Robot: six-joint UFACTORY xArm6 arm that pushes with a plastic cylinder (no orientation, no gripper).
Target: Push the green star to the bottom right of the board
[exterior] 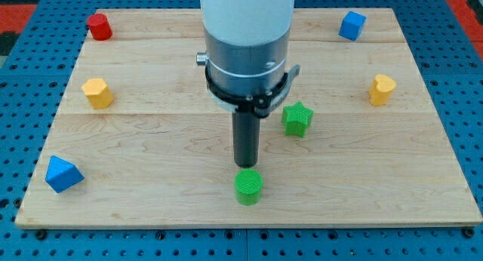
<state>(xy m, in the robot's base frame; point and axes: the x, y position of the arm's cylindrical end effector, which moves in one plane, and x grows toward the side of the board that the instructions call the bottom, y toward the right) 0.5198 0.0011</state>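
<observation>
a pale wooden tabletop [151, 140] is lying over a blue pegboard base [23, 80] that is showing on all sides. nearest the view's bottom, a green cylinder [248, 186] is standing close to the front edge, a little right of centre, while a blue wedge-like block [62, 174] is sitting at the bottom left corner. just above the green cylinder, my tip [245, 164] is resting on the wood, the dark rod rising straight into the grey and white arm [247, 42] that is filling the middle of the view. there is no claw on this arm, so there is nothing released or clenched to report. the green star [297, 118] is lying just to the right of the rod, near mid-board, apart from the tip and well away from the bottom right corner. farther back, a yellow block [98, 93] is sitting at the left and another yellow block [382, 89] at the right. at the view's top, a red cylinder [99, 26] is occupying the left corner and a blue cube [352, 25] the right.
</observation>
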